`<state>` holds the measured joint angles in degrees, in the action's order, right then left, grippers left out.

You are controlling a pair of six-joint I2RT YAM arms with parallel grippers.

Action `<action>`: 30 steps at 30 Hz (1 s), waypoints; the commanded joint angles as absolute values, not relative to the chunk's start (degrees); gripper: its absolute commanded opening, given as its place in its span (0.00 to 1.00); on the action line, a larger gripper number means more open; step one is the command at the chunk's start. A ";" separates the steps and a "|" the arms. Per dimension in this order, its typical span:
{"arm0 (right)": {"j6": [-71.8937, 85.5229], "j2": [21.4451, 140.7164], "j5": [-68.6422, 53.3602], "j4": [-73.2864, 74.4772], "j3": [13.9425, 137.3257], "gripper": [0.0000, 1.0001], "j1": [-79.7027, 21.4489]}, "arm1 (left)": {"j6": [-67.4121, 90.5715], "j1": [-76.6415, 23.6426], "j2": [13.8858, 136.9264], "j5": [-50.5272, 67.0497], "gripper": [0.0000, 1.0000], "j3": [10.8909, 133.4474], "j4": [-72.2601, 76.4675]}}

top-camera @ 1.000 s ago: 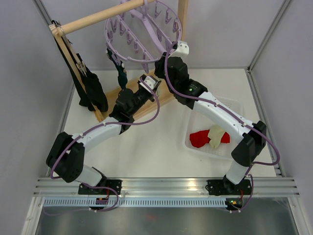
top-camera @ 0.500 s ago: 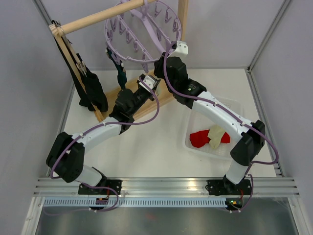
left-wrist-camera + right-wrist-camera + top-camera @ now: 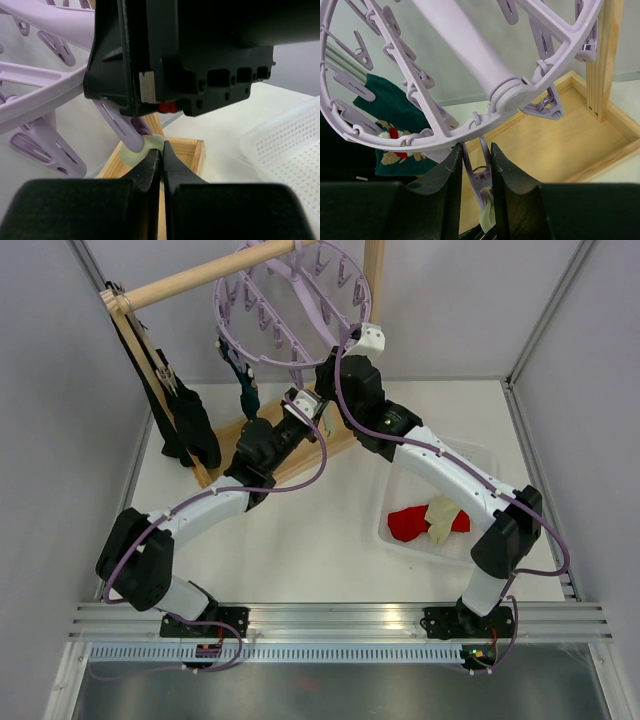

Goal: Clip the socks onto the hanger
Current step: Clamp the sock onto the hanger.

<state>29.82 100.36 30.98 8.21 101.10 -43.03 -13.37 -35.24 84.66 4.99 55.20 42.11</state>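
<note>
The lavender hanger (image 3: 290, 310) hangs from the wooden rack's bar. A dark teal sock (image 3: 247, 395) with a red-white pattern (image 3: 390, 125) hangs from one of its clips. My left gripper (image 3: 161, 150) is shut on a cream sock (image 3: 135, 154) and holds it up against a lavender clip (image 3: 120, 131). My right gripper (image 3: 476, 150) is shut on that clip (image 3: 474, 167), squeezing its handles, with the cream sock's edge (image 3: 486, 216) at the clip's mouth. In the top view both grippers (image 3: 305, 405) (image 3: 345, 360) meet under the hanger's near rim.
A white basket (image 3: 480, 465) at the right holds a red sock (image 3: 410, 523) and a cream sock (image 3: 440, 517). A long black cloth (image 3: 185, 420) hangs on the wooden rack's left side. The rack's wooden base frame (image 3: 580, 140) lies under the hanger.
My left gripper has edged slightly up toward the hanger with the cream sock. The right arm has hardly moved.
</note>
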 commanded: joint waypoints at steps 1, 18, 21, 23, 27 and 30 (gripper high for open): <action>30.41 101.60 34.45 10.20 102.83 0.00 -42.80 | -13.53 -35.60 85.25 6.06 0.02 58.36 43.77; 29.53 101.69 32.70 9.67 102.92 0.18 -42.80 | -13.45 -35.60 85.69 5.80 0.02 58.80 42.45; 29.44 101.69 32.26 9.58 103.01 0.30 -42.80 | -13.36 -35.60 85.61 5.28 0.02 58.71 42.28; 29.01 101.60 31.38 9.49 102.92 0.38 -42.89 | -13.27 -35.60 85.61 5.10 0.02 58.71 42.01; 28.74 101.34 30.68 9.32 102.75 0.48 -42.80 | -13.10 -35.60 85.43 4.75 0.02 58.80 40.87; 28.57 101.08 30.32 9.14 102.57 0.53 -42.80 | -12.57 -35.60 85.08 4.40 0.04 58.36 40.26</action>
